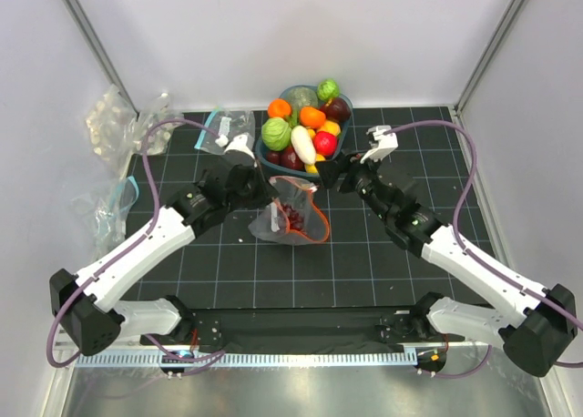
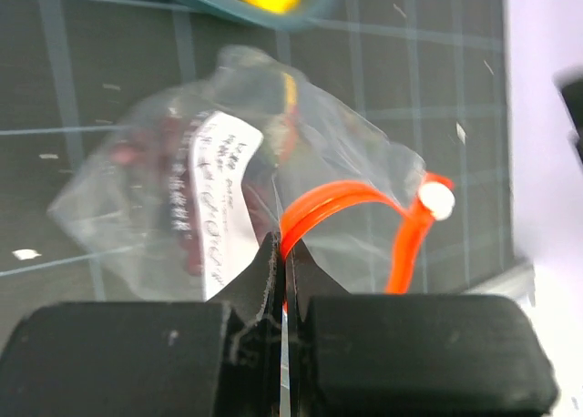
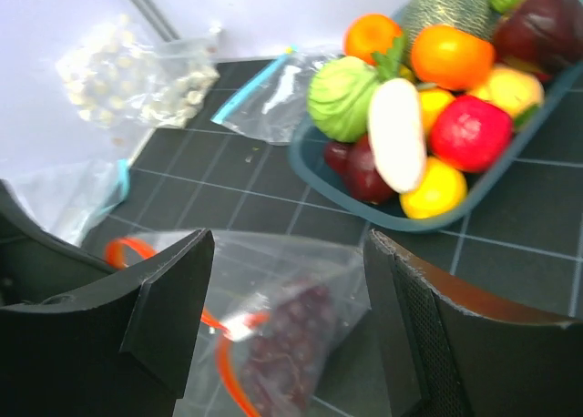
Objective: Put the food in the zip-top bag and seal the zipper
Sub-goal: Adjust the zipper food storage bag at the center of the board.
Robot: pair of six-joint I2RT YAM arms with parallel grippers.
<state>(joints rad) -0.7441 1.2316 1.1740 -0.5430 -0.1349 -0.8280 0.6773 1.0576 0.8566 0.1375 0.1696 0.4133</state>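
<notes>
The clear zip-top bag [image 1: 290,215] hangs open-mouthed over the mat's centre, with dark purple grapes [image 3: 291,344] inside. My left gripper [image 1: 270,191] is shut on its orange-red zipper [image 2: 319,203] at the rim, in the left wrist view [image 2: 284,253]. A white slider [image 2: 436,200] sits on the strip. My right gripper [image 1: 326,173] is open and empty just above the bag, in the right wrist view [image 3: 287,280]. The rest of the food fills a teal basket [image 3: 364,208]: green cabbage [image 3: 342,98], white oblong vegetable [image 3: 396,133], red apple [image 3: 469,130], orange [image 3: 453,55], lemon [image 3: 435,188].
A clear bag with a teal strip [image 1: 228,128] lies left of the basket [image 1: 264,153]. Another teal-strip bag [image 1: 114,208] lies at the mat's left edge. A bag of white pieces [image 1: 114,121] rests against the left wall. White walls close in the back and sides.
</notes>
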